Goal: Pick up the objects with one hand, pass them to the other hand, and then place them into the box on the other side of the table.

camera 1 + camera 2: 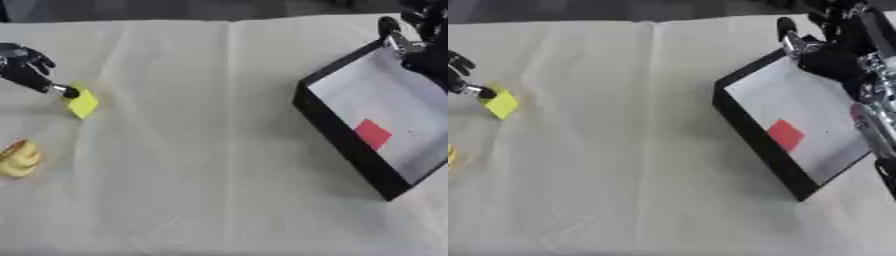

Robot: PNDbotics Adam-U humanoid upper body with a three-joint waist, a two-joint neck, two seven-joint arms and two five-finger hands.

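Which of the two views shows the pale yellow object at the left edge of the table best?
The left eye view: most of the pale yellow object lies there on the cloth, below the yellow block. In the right eye view only a thin sliver of it shows at the picture's left edge.

Soft, even light is falling across the pale tablecloth (219, 150) — nothing is glaring, and both views are looking slightly blurred throughout. The black box (350, 145) is casting a faint shadow just along its left wall. Above the box the dark right hand (833, 45) is smearing into shapeless black — detail is getting lost there.
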